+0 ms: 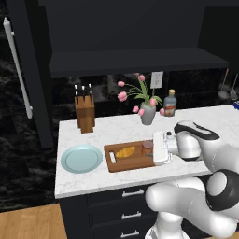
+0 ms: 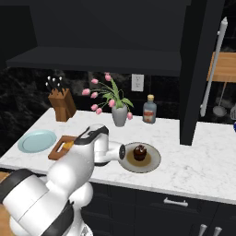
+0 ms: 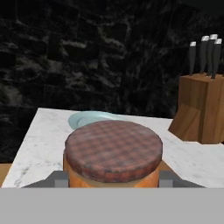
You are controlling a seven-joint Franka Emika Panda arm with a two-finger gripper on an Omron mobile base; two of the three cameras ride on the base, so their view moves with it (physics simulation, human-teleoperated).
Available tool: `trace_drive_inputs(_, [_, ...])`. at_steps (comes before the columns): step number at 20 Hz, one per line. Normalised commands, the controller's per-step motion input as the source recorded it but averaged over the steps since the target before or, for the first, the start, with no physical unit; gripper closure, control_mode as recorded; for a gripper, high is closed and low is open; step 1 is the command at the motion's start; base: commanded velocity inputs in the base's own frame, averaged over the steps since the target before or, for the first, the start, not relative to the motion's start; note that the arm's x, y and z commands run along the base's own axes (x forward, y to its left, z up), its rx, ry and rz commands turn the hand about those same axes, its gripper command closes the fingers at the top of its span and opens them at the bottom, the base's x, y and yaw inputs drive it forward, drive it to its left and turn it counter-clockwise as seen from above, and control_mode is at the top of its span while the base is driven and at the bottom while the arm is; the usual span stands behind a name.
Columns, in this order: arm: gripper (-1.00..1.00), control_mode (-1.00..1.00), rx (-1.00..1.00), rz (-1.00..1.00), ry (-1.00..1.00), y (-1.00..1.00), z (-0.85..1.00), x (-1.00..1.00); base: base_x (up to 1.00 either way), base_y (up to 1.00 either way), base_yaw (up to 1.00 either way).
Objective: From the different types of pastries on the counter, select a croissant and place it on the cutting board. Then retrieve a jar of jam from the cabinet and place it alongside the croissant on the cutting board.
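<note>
The golden croissant (image 1: 126, 151) lies on the brown cutting board (image 1: 116, 163) near the counter's (image 1: 107, 128) front edge. At the board's right end is the orange jar of jam (image 1: 148, 145), with my gripper (image 1: 151, 148) shut on it from the right. In the hand view the jar's brownish checked lid (image 3: 113, 151) sits right between my fingertips (image 3: 57, 177). Whether the jar rests on the board or hangs just above it, I cannot tell. The dark brown round pastry (image 2: 140, 152) sits on a grey plate (image 2: 154, 165) to the right of my arm. The black cabinet (image 1: 135, 60) hangs above.
A light-blue plate (image 1: 81, 158) lies left of the board. A knife block (image 1: 85, 112), a vase of pink tulips (image 1: 147, 112) and a red-labelled bottle (image 1: 170, 103) stand along the back wall. A tall black unit with a long silver handle (image 1: 18, 70) rises at the left.
</note>
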Motion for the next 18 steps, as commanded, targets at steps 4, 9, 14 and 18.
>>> trace_drive_inputs(4, [-1.00, -1.00, 0.00, 0.00, -0.04, 0.00, -0.09, 0.13, 0.00, 0.00, 0.00])
trace_drive_inputs(9, [-1.00, -1.00, 0.00, 0.00, -0.05, 0.00, -0.02, 0.21, 0.00, 0.00, 0.00])
trace_drive_inputs(14, [-1.00, -1.00, 0.00, 0.00, -0.06, 0.00, -0.07, 0.07, 0.00, 0.00, 0.00])
trace_drive_inputs(18, [-1.00, -1.00, 0.00, 0.00, -0.06, -0.01, -0.01, 0.02, 0.00, 0.00, 0.00])
